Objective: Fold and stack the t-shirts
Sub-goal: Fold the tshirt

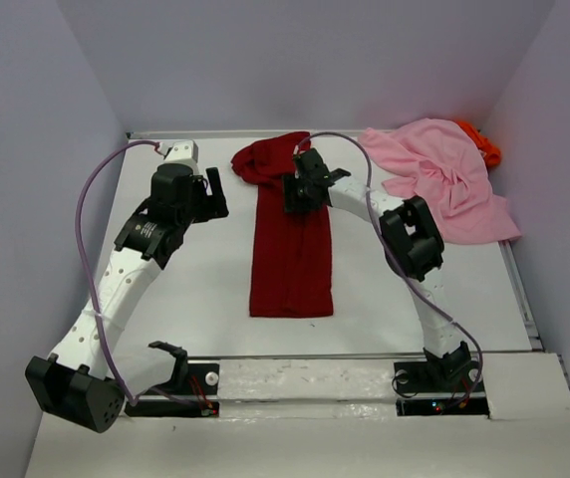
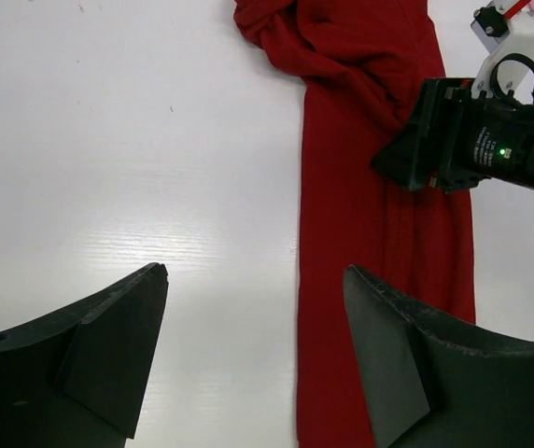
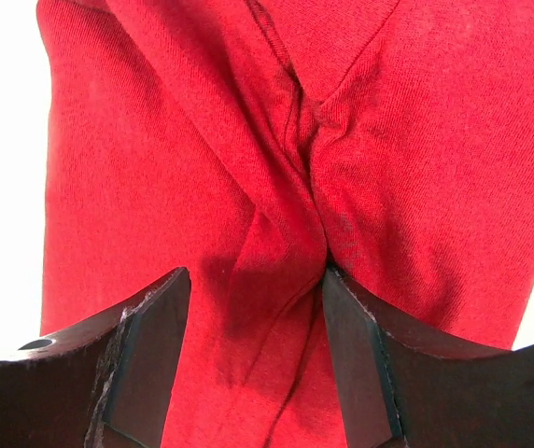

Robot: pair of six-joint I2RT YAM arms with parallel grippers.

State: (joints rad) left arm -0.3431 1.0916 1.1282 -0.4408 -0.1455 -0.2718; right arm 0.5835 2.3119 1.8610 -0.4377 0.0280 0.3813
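Right tool (image 3: pixel 255 275) straddles the dark red t-shirt (image 3: pixel 155 140).

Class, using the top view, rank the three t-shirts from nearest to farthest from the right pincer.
1. Dark red t-shirt: in the middle, lying directly under the right pincer.
2. Light pink t-shirt: off to the right, towards the far side.
3. Bright orange t-shirt: far-right corner, mostly hidden behind the pink one.
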